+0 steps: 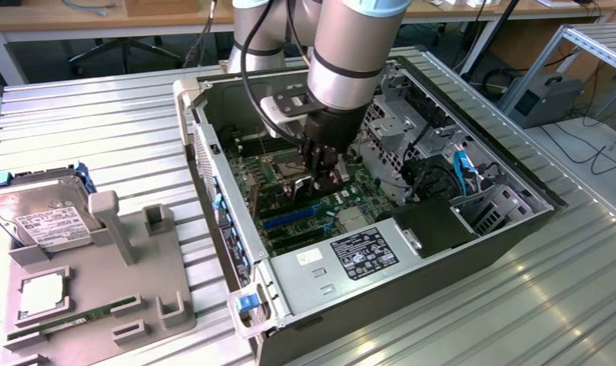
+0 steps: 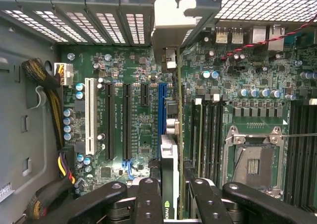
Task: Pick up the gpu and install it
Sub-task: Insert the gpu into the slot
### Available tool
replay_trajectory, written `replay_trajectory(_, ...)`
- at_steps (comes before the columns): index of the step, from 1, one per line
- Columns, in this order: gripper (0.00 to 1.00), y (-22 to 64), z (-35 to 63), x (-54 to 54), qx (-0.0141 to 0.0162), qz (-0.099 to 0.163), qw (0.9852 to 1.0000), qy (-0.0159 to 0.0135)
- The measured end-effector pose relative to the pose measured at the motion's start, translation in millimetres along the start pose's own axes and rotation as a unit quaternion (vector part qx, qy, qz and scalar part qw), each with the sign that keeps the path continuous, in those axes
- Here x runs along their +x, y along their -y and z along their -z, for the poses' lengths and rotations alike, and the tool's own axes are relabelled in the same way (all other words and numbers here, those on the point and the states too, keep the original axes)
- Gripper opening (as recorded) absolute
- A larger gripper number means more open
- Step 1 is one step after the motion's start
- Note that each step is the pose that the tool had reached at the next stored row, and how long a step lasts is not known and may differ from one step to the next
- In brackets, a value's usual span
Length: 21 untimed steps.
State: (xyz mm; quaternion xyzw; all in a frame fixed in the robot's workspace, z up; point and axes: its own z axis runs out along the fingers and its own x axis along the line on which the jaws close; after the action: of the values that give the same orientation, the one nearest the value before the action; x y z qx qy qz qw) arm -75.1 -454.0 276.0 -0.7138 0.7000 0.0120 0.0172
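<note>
I am watching a metal table (image 1: 85, 122) with an open computer case (image 1: 471, 252) lying on its side. The arm (image 1: 349, 46) is reaching straight down into the case, and the gripper (image 1: 322, 171) is hanging low over the board (image 2: 143, 70).

In the wrist view, the gripper (image 2: 174, 204) is clamping the gpu (image 2: 168, 159). One black finger is pressing on each flat side of the card. The gpu is standing on edge, so I am seeing it as a thin strip running away from the fingers toward the rear wall of the case. Its silver bracket (image 2: 168, 21) is sitting at the far end, right up against the row of vented slot covers (image 2: 109, 23). The card is lining up just beside the blue slot (image 2: 161, 110) and parallel to it. I cannot tell whether its lower edge is touching the board or sitting in a slot.

Two black slots and a white slot (image 2: 90, 115) are lying on the far side of the blue one from the gpu. On the card's other side, an empty processor socket (image 2: 253, 159) is showing between banks of memory slots.

Toward the exterior view's left, well apart from the case, a grey tray (image 1: 135, 297) is resting on the table. It is holding a drive (image 1: 49, 221) with a white label, a square chip (image 1: 43, 293) and a narrow green memory stick (image 1: 69, 324).
</note>
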Motion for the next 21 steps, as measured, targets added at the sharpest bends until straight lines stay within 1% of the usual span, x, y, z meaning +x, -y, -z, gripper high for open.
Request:
replay_trajectory(7, 0.27, -0.1, -2.3, 0.1, 0.0000, 0.000, 1.0000, 0.0000)
replay_trajectory(11, 0.27, -0.4, -5.3, 0.2, 0.0000, 0.000, 1.0000, 0.0000)
replay_trajectory(17, 0.27, -0.4, -5.6, 0.2, 0.0000, 0.000, 1.0000, 0.0000)
replay_trajectory(21, 0.27, -0.4, -7.9, 0.3, 0.0000, 0.000, 1.0000, 0.0000)
